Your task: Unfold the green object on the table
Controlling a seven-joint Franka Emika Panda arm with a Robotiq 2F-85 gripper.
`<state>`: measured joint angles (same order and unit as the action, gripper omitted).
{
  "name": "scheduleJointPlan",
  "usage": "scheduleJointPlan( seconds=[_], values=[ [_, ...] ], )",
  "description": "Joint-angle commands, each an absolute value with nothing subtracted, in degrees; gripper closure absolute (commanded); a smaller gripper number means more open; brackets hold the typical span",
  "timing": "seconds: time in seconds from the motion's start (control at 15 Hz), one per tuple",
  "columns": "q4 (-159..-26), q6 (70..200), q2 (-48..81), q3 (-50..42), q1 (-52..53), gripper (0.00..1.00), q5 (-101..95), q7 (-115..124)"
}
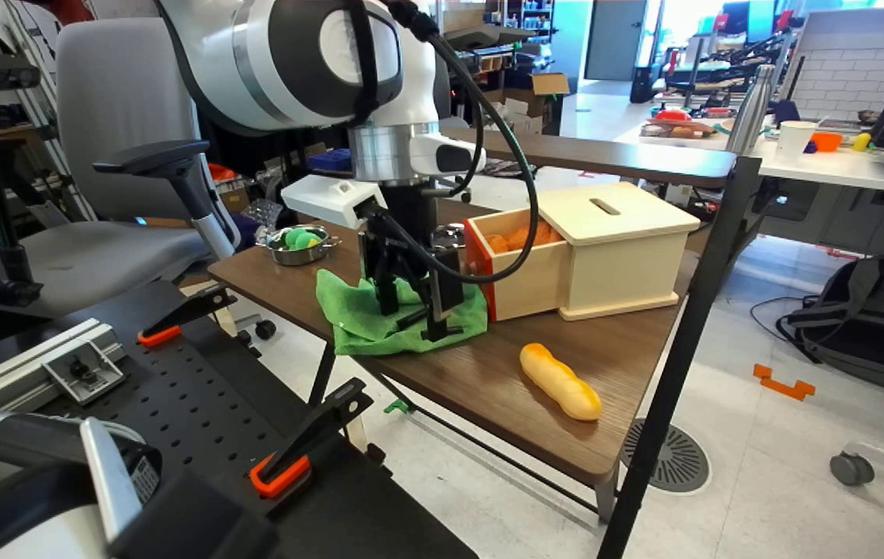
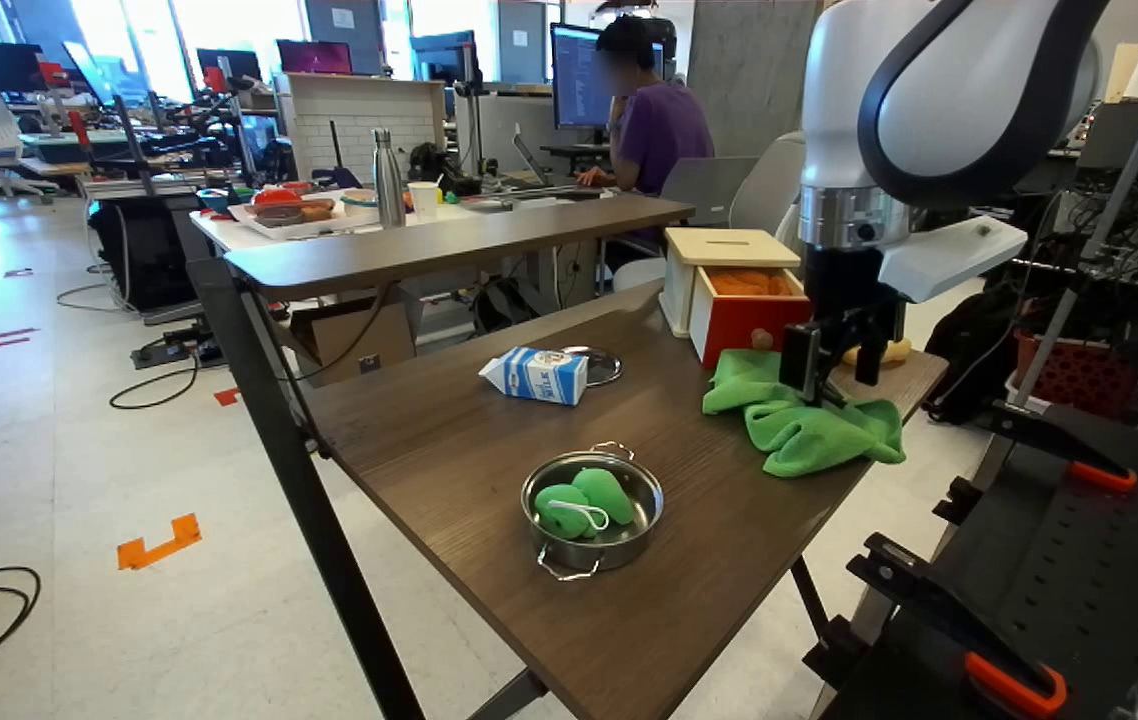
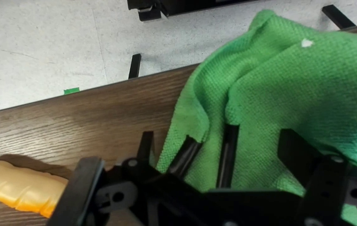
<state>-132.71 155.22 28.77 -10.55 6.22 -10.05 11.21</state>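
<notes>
Wrist view: holding jaws wide apart over the rumpled green towel (image 3: 269,103), gripping nothing, presumably leaving room for pinching and unfolding it

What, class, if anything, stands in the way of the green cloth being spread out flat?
The partly open drawer stands close beside the green cloth, so its red front might block spreading that way.

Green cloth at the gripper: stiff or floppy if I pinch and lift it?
The green cloth is likely floppy: it lies in loose folds, so a pinch may raise one part while the rest droops. Its textured weave probably won't be very slippery in the gripper. Pushed outward, it might slide off the table, since part overhangs the edge.
</notes>
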Motion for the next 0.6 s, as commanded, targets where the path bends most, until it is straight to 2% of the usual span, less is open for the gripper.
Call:
scheduleJointPlan(
  seconds=[0.0,0.07,0.13,0.53],
  values=[
    [-134.7,157.3,27.0,-11.0,7.4,0.00,-11.8,12.0],
    [-134.8,157.6,26.9,-11.0,7.6,0.10,-11.8,11.9],
    [-134.8,157.9,26.9,-11.0,7.7,0.26,-11.8,11.9],
    [-135.0,159.3,27.1,-11.3,8.1,0.73,-11.7,11.7]
  ],
)
